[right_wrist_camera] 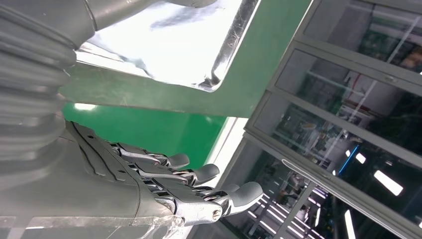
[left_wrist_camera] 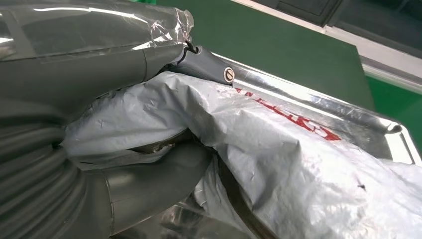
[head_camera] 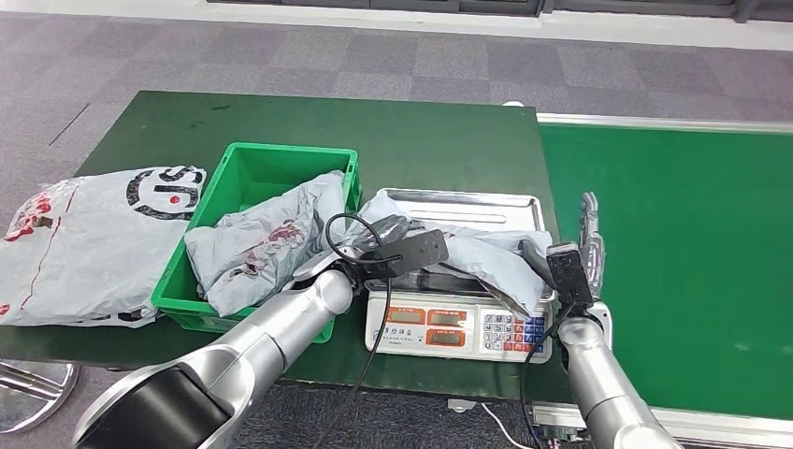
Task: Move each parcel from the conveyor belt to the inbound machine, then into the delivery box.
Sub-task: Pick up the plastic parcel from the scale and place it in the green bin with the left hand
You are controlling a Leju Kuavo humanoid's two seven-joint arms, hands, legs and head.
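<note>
Your left hand [head_camera: 369, 245] grasps the parcel [head_camera: 486, 257] on the scale [head_camera: 458, 323]; lift it into the bin [head_camera: 245, 173]. Right hand [head_camera: 589, 245] released.

A grey parcel [head_camera: 486, 254] is seen lying on the steel tray of a weighing scale [head_camera: 456, 323], which is set on a dark green table [head_camera: 374, 131]. The left hand [head_camera: 374, 245] is placed on the parcel's left end; it grips the parcel. The right hand [head_camera: 589, 243] is held flat with straight fingers just beside the scale, over the green conveyor belt [head_camera: 673, 262]. A green crate [head_camera: 234, 178] beside the scale is filled with another parcel [head_camera: 262, 238]. A large grey bag [head_camera: 89, 243] is laid at the table's left end.
</note>
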